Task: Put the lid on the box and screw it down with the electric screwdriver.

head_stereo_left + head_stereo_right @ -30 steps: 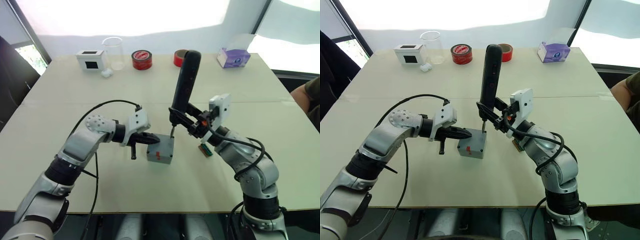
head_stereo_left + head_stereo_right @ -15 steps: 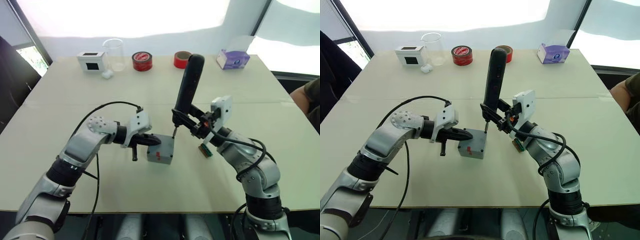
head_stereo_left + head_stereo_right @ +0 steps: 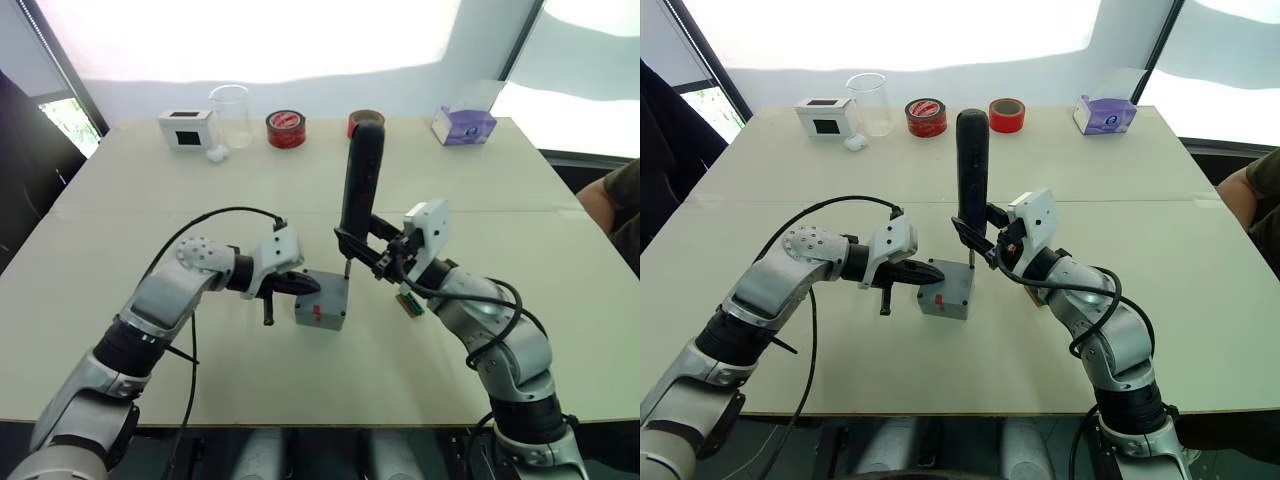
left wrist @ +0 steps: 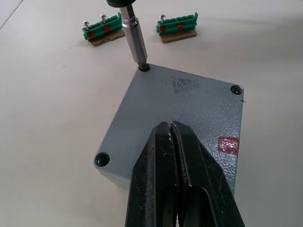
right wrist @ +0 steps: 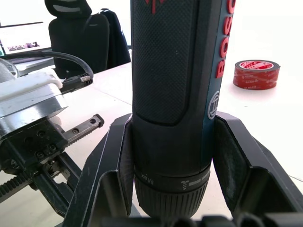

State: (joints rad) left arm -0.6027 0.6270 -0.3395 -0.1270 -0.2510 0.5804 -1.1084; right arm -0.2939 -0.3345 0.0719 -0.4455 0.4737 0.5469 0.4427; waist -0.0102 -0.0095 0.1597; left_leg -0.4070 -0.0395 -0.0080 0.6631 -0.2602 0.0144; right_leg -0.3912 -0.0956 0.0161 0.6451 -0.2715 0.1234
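Observation:
The grey box [image 3: 319, 314] sits mid-table with the lid [image 4: 189, 106] lying flat on top of it. My left gripper [image 4: 171, 126] is shut, its closed tips resting on the lid's middle with nothing between them. My right gripper [image 3: 354, 244] is shut on the lower body of the black electric screwdriver [image 3: 361, 178], which stands nearly upright. The screwdriver's metal bit [image 4: 134, 40] sits in the lid's far corner screw hole. The other corner holes I can see look open.
Two green bit holders [image 4: 102, 32] [image 4: 176, 26] lie just beyond the box. At the table's far edge stand a white box with a black window [image 3: 186, 128], a clear beaker [image 3: 230, 108], two red tape rolls [image 3: 286, 128] and a tissue box [image 3: 463, 125]. A person's arm [image 3: 615, 205] shows at the right edge.
The screwdriver has swung from a rightward lean to nearly upright, its bit staying at the lid's corner. The left gripper stays on the lid. The camera has shifted slightly.

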